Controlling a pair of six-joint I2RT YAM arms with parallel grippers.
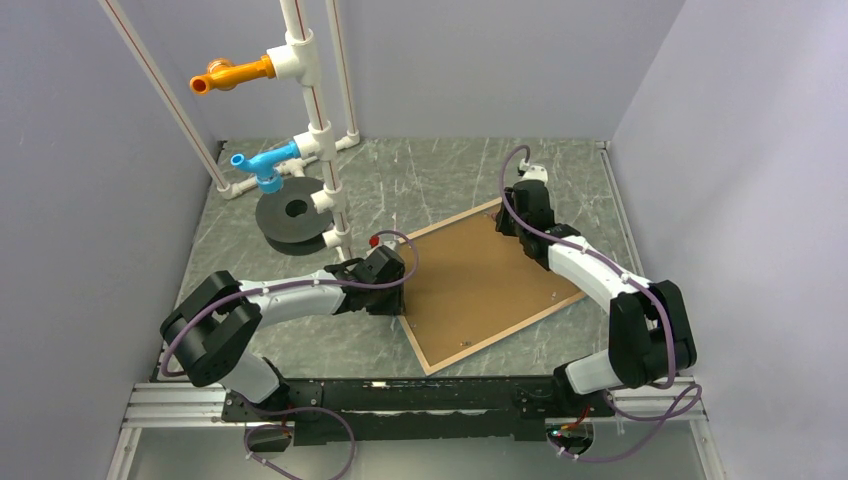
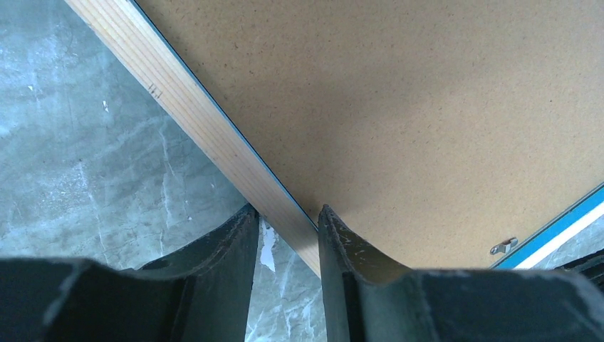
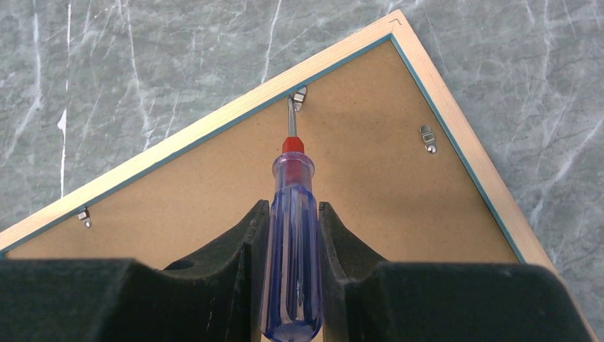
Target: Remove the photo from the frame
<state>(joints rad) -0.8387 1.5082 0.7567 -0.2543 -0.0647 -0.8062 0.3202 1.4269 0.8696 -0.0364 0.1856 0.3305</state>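
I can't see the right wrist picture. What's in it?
The right tool grips a see-through blue screwdriver with a red collar, its tip at a small metal clip on the wooden-rimmed picture frame. The frame lies face down on the grey marbled table, plain brown backing board up.

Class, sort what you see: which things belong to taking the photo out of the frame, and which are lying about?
Belong: the frame, the backing board, its metal clips, the screwdriver in the right gripper.
Lying about: the white pipe stand, its orange fitting, its blue fitting, the dark disc.
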